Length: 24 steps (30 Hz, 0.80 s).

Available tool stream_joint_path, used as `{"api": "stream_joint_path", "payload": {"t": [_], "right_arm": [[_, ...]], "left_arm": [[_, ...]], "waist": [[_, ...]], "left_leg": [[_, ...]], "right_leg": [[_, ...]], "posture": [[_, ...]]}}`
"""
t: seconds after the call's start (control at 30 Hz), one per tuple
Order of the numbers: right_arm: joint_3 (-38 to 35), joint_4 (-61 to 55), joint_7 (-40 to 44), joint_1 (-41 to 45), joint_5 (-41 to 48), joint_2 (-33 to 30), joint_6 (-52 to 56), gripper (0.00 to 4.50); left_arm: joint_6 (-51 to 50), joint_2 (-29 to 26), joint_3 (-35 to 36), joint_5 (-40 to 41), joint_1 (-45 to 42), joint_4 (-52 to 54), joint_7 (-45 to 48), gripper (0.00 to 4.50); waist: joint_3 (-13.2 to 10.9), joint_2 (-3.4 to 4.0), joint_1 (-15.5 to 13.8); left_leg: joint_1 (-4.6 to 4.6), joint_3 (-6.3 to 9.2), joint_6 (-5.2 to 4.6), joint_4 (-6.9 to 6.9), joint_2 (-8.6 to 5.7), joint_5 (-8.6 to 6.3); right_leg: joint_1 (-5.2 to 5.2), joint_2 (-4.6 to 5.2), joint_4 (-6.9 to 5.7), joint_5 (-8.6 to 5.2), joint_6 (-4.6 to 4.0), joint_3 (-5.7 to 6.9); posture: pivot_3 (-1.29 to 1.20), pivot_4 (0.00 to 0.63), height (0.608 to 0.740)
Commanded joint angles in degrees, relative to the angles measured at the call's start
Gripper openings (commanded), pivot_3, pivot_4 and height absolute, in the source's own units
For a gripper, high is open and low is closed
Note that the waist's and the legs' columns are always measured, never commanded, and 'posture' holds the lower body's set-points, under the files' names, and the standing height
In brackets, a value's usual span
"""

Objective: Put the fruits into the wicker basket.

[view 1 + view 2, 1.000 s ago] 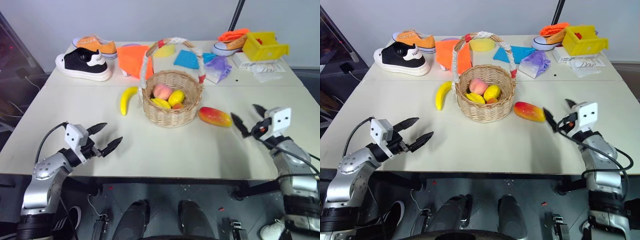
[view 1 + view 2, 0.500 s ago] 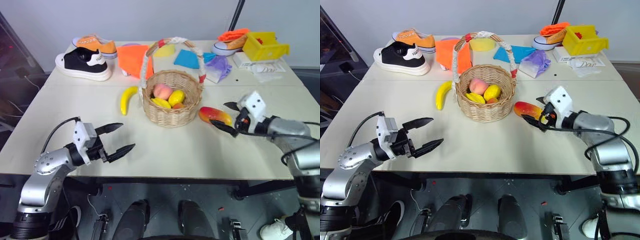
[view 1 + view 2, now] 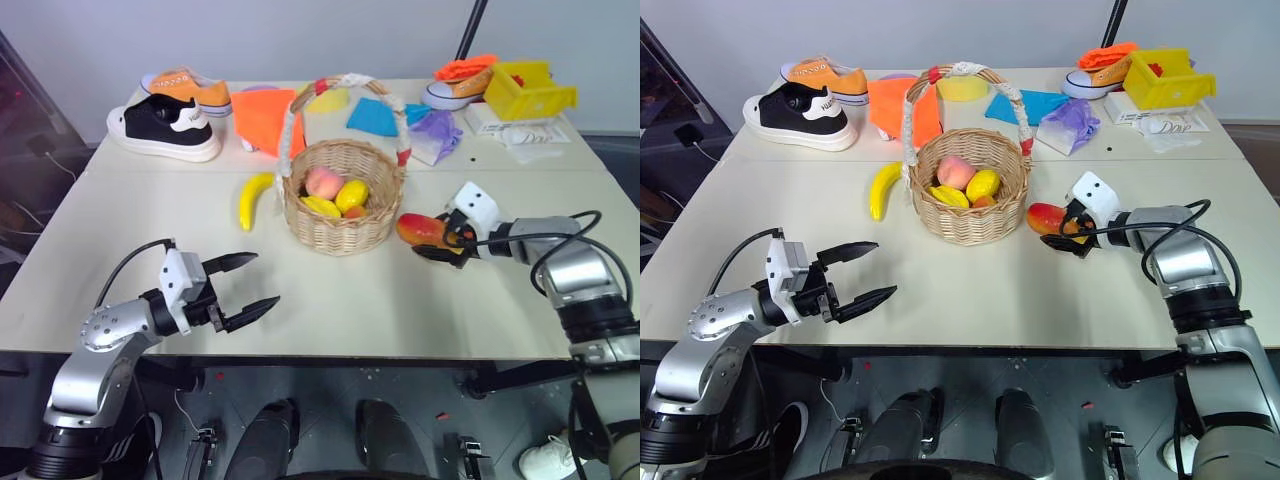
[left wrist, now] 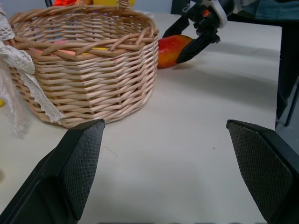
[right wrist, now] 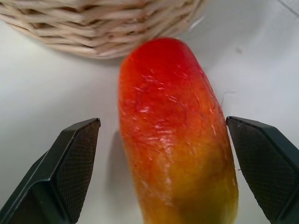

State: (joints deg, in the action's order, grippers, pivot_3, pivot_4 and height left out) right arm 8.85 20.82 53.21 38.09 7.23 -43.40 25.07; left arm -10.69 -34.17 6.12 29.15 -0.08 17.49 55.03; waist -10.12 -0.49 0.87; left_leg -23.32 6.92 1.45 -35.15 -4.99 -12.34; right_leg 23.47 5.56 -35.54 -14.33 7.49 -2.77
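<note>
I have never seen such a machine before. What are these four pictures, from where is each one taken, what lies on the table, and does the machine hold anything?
This is a humanoid robot with two arms, each ending in two black fingers. Two pictures come from cameras in its head, looking down over the table. The other two come from a camera on each wrist, looking along that arm's fingers.

In the middle stands a wicker basket with a peach and small yellow fruits inside. A banana lies on the table on the robot's left of the basket, a mango on its right. Shoes, cloths and a yellow bin lie at the far edge.

Nothing is held. The right gripper has its open jaws on either side of the mango, not closed. The left gripper is open over bare table.
</note>
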Motion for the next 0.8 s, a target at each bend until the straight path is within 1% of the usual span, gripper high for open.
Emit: {"api": "stream_joint_path", "payload": {"t": [0.03, 0.13, 0.17, 0.23, 0.3, 0.33, 0.47, 0.63, 0.73, 0.8], "right_arm": [[-0.48, 1.59, 0.61, 1.78, -1.38, 0.11, -2.15, 4.49], [-1.02, 2.6, 1.06, 2.08, -1.36, 0.67, -2.26, 4.49], [-1.16, 2.83, 1.21, 2.08, -1.4, 0.78, -2.19, 4.25], [-1.46, 3.59, 0.68, 2.11, -1.83, 1.03, -2.67, 3.71], [-1.64, 3.67, 0.2, 1.88, -2.26, 0.95, -3.1, 2.75], [-1.7, 3.5, -0.04, 1.71, -2.53, 0.83, -3.47, 2.35], [-4.64, -1.16, 0.97, -0.24, 0.42, 0.23, -0.55, 2.35], [-12.82, -19.96, 3.15, -10.88, 8.07, -4.31, 8.67, 2.35], [-19.21, -30.93, 1.98, -15.74, 14.83, -4.88, 16.83, 2.35], [-22.42, -36.8, 0.43, -16.45, 19.1, -4.24, 21.57, 2.35]], "left_arm": [[0.98, 0.03, 1.04, 0.1, 0.41, 1.6, -0.65, 4.46], [0.98, 0.14, 0.99, 0.1, 0.64, 1.83, -1.08, 4.46], [1.07, 0.16, 0.94, 0.04, 0.73, 1.89, -1.15, 4.49], [1.06, 0.14, 0.9, 0.05, 0.72, 1.85, -1.27, 4.5], [1.19, 0.04, 0.95, -0.13, 0.65, 1.69, -1.45, 4.5], [1.27, -0.01, 0.99, -0.24, 0.59, 1.6, -1.55, 4.5], [1.67, -0.03, 1.11, -0.34, 0.36, 1.2, -1.76, 4.5], [1.62, 0.33, 2.27, 0.69, 0.75, 1.26, -2.45, 4.5], [1.29, 0.76, 3.5, 1.93, 0.82, 1.48, -3.05, 4.5], [0.62, 1.22, 4.67, 3.33, 0.21, 1.34, -3.83, 4.5]], "waist": [[0.0, 0.0, -0.08], [0.0, 0.0, -0.23], [0.0, 0.0, -0.21], [0.0, 0.0, -0.16], [0.0, 0.0, -0.15], [0.0, 0.0, -0.14], [0.0, 0.0, -0.16], [0.0, 0.0, -0.65], [0.0, 0.01, -0.41], [0.0, 0.02, -0.14]], "left_leg": [[0.0, 0.01, 0.0, 0.0, 0.0, 0.0], [-0.01, 0.01, 0.0, -0.01, -0.02, 0.0], [-0.01, 0.01, 0.0, -0.02, -0.02, 0.0], [-0.01, 0.0, 0.0, -0.02, -0.02, 0.0], [-0.01, 0.01, 0.0, -0.01, -0.02, 0.0], [0.0, 0.01, 0.0, -0.01, -0.02, 0.0], [-0.01, 0.01, 0.0, -0.01, -0.02, 0.0], [-0.06, 0.13, -0.02, 0.0, -0.03, -0.02], [-0.06, 0.13, -0.03, -0.02, -0.03, -0.03], [-0.05, 0.11, -0.03, -0.02, -0.01, -0.03]], "right_leg": [[0.0, 0.0, 0.0, 0.02, 0.04, 0.01], [-0.01, 0.01, 0.01, 0.03, 0.06, 0.01], [-0.02, 0.01, 0.01, 0.03, 0.06, 0.01], [-0.02, 0.01, 0.01, 0.03, 0.05, 0.0], [-0.01, 0.01, 0.0, 0.03, 0.06, 0.0], [-0.01, 0.01, 0.0, 0.03, 0.06, 0.0], [-0.01, 0.01, 0.0, 0.04, 0.07, 0.0], [-0.01, 0.03, 0.01, 0.04, 0.08, 0.07], [-0.01, 0.04, 0.0, 0.04, 0.08, 0.06], [-0.01, 0.04, 0.01, -0.03, -0.05, 0.05]], "posture": [[0.0, 0.15, 0.74], [0.0, 0.15, 0.74], [0.0, 0.15, 0.74], [0.0, 0.15, 0.74], [0.0, 0.15, 0.74], [0.0, 0.15, 0.74], [0.0, 0.15, 0.74], [0.0, 0.15, 0.74], [0.0, 0.15, 0.74], [0.0, 0.15, 0.74]]}}
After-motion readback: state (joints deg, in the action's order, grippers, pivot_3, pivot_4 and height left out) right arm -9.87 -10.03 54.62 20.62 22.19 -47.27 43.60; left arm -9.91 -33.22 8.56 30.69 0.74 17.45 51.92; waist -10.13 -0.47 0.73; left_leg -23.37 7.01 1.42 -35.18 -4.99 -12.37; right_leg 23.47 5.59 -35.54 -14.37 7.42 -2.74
